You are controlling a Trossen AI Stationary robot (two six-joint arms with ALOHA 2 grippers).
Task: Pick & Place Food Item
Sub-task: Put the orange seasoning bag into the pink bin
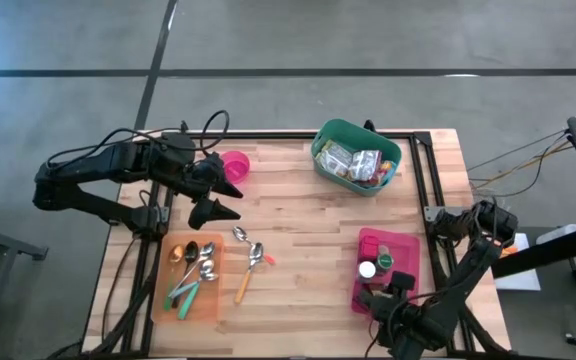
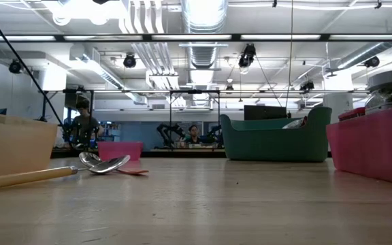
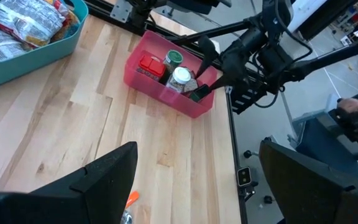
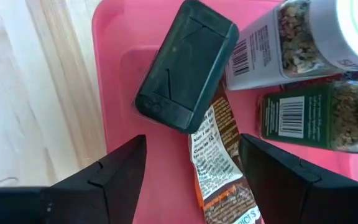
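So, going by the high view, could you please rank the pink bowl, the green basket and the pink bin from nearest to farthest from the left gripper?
1. Pink bowl: just beyond the left gripper, at the table's far edge.
2. Green basket: far side, toward the right.
3. Pink bin: near right, where the right gripper reaches in.

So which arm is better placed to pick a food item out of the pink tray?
The right. Its end effector hangs open directly over the pink plastic tray, fingers either side of a brown snack packet. The left end effector hovers open across the table, near the small pink bowl.
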